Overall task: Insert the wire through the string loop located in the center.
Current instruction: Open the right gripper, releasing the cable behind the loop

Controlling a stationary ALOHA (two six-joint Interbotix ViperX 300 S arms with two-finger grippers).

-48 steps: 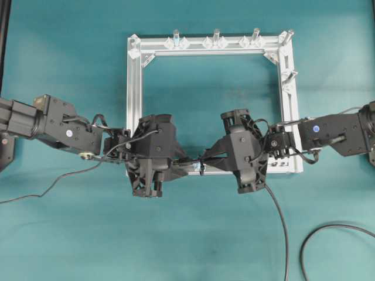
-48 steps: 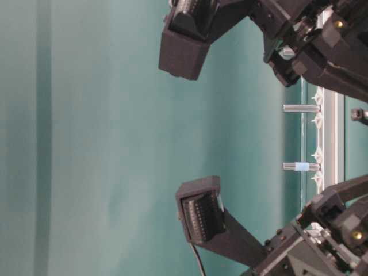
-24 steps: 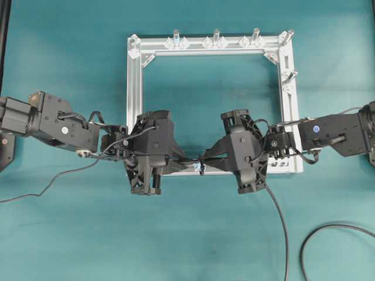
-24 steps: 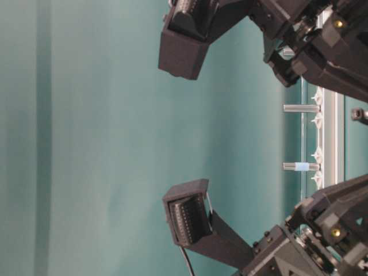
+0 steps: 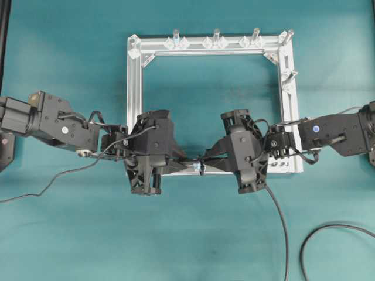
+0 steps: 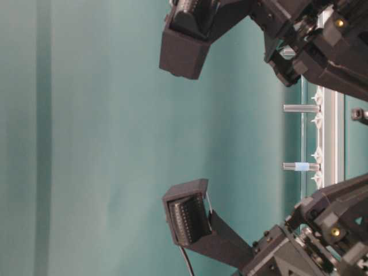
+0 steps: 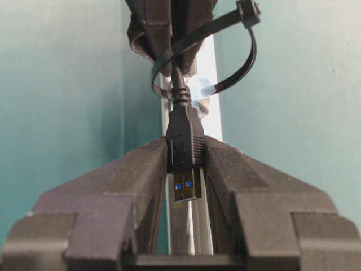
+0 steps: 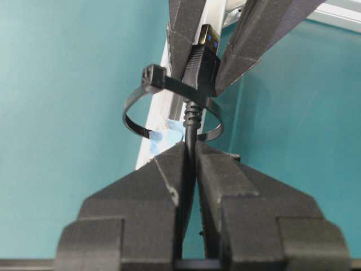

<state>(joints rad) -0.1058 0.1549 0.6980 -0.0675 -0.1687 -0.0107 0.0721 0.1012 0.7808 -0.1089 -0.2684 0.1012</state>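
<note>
Left gripper fingers clamped on the plug of the wire, just left of centre over the near bar of the silver frame. Wire passing through the string loop at bar centre. Right gripper fingers pinched shut on the wire just right of loop. Teal surface underneath.

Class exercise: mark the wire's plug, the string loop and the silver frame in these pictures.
wire (image 7: 185, 148), left wrist view, on the plug body.
string loop (image 8: 139, 96), right wrist view, on its left arc.
silver frame (image 5: 133, 88), overhead view, on its left bar.
</note>
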